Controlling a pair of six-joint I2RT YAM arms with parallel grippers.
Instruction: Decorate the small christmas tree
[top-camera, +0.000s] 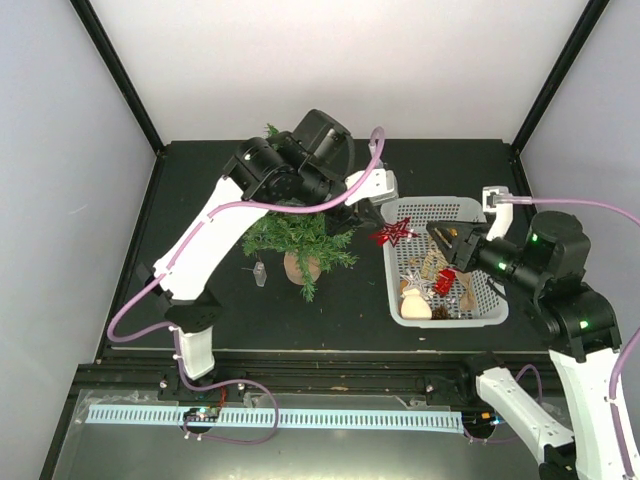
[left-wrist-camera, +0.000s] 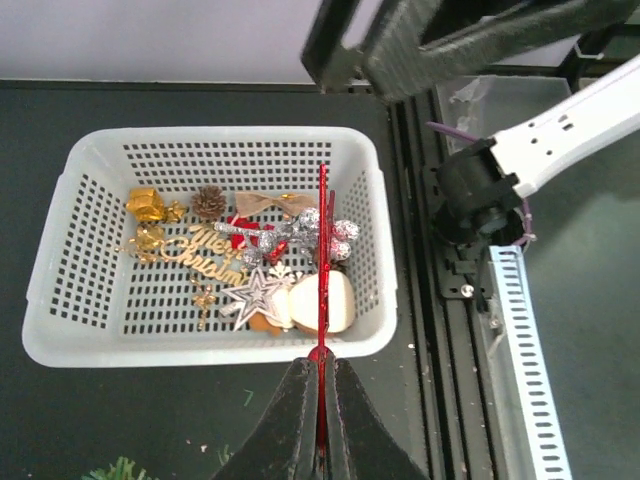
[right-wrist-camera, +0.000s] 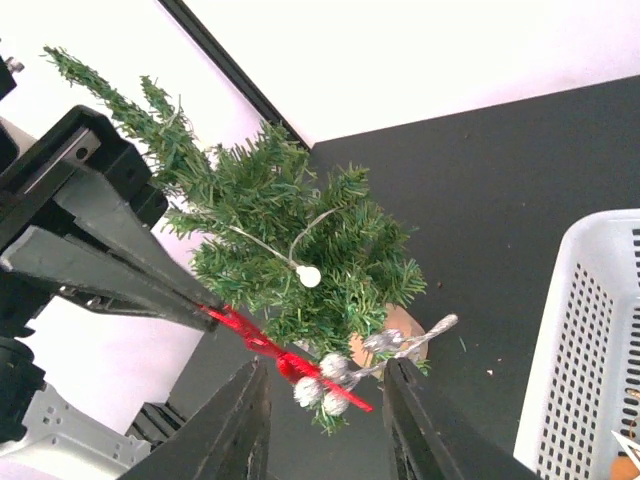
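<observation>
Reach favours the left arm: the left gripper, pinched shut on a thin red star, hangs just at 3 o'clock of the small christmas tree, so the coming move should run toward 9 o'clock. The tree stands mid-way on the black table, long axis upright, round tan base down, tip showing toward 12 o'clock from overhead. Its bushy dark green needles carry one small pale bulb on a wire. The right gripper hovers farther off, over the white basket at 3 o'clock, jaws partly apart and empty.
</observation>
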